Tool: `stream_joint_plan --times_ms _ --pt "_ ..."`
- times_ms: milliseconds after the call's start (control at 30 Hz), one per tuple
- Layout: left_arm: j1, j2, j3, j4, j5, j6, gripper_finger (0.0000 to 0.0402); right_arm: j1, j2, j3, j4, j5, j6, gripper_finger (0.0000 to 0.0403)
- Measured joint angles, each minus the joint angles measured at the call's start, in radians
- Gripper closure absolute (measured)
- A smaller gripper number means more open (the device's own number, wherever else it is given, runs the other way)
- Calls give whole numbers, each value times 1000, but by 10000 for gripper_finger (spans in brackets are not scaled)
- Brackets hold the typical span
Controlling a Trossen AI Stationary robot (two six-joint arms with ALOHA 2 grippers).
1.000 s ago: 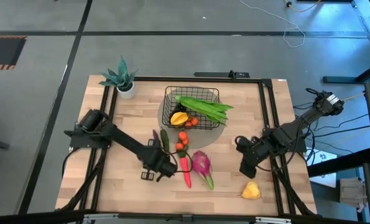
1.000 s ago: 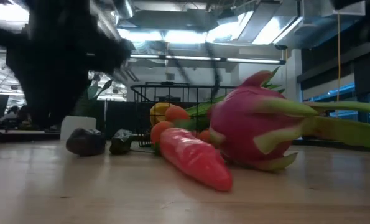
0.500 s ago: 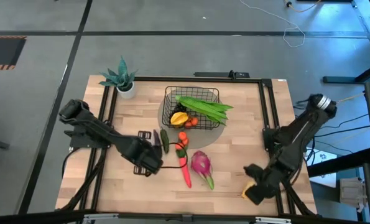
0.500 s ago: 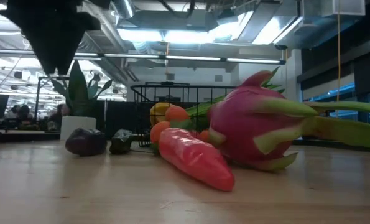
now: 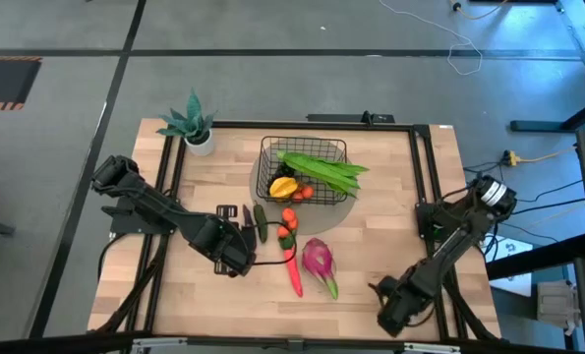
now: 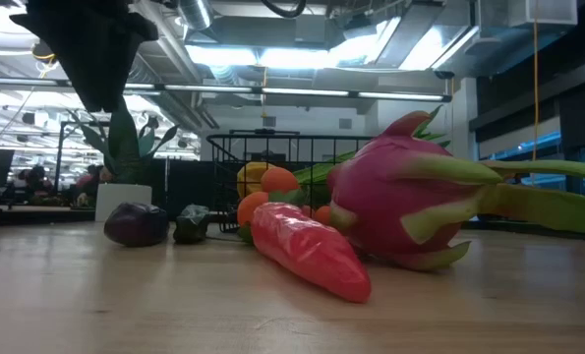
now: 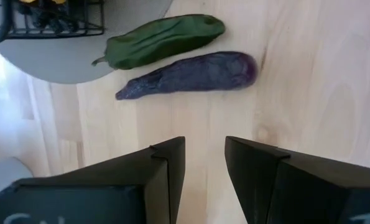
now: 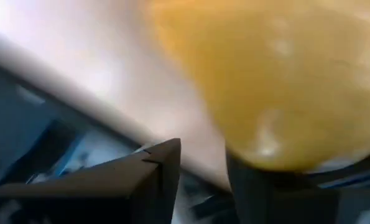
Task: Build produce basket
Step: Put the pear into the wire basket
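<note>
Our left gripper (image 5: 235,258) hovers over the wooden table (image 5: 371,197) just left of the purple eggplant (image 7: 191,74) and the dark green pepper (image 7: 163,38). Its fingers (image 7: 172,165) stand parted by a narrow gap with bare wood between them, holding nothing.

Our right gripper (image 5: 395,310) is down at the near right corner of the table. In its wrist view a yellow mango (image 8: 278,74) fills the space right at its fingers (image 8: 160,168), one finger pressed against the fruit; we cannot tell whether the grip has closed on it.

The black wire basket (image 5: 272,157) sits on a grey round mat (image 5: 341,211) at the far middle, with long green bean pods (image 5: 321,169) laid across it and a yellow fruit (image 5: 284,187) inside. Just near of it lie small oranges (image 5: 288,216), a red chili pepper and a pink dragon fruit (image 5: 318,260). A teal potted plant (image 5: 194,123) stands at the far left corner.

Beyond the table we see ceiling lights (image 6: 302,54) and a grey floor (image 5: 56,128).
</note>
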Motion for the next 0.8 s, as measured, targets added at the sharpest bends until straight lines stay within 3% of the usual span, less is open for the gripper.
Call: stream_joint_plan --times_ms 67,200,500,800 --pt "5 0 0 -2 -12 3 299 -28 13 -1 -115 49 -44 283" --pt "13 0 0 -2 -16 25 299 -109 7 -1 -222 264 -103 283" --pt "32 0 0 4 -19 26 299 -324 -4 -1 -258 707 -334 283" --pt "28 0 0 6 -19 25 299 -403 -79 27 -241 668 -526 283"
